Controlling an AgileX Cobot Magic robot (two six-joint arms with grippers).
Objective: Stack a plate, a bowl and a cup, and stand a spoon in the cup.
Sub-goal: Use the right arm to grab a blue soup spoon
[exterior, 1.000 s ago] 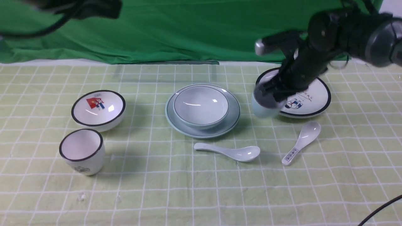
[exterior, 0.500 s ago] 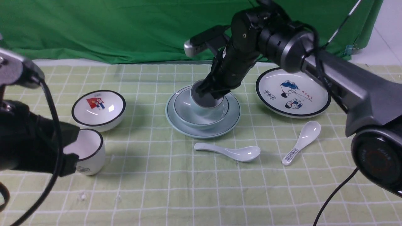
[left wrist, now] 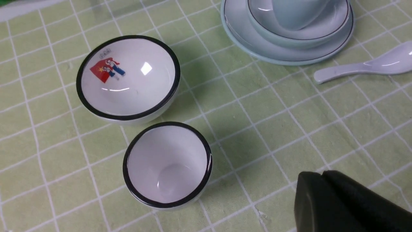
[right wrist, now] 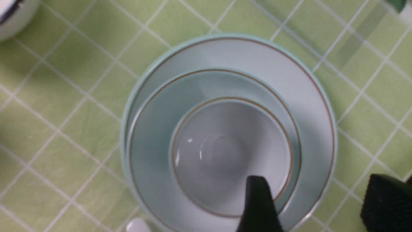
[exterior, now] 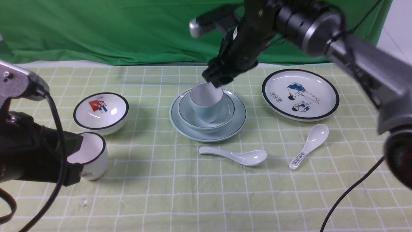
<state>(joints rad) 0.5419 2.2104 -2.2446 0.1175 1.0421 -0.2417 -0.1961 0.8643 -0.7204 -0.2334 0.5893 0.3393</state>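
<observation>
Right gripper fingers wide over cup rim; skewed lift could snag, tip cup from bowl. Left gripper unclear.

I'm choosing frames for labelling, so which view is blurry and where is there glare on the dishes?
Right wrist view: soft throughout, rim lines of the cup, bowl and plate smeared, the right end effector dark and unfocused. Front view: crisp, small highlights on the plain spoon. Left wrist view: sharp, one bright glare spot inside the red-picture bowl.
</observation>
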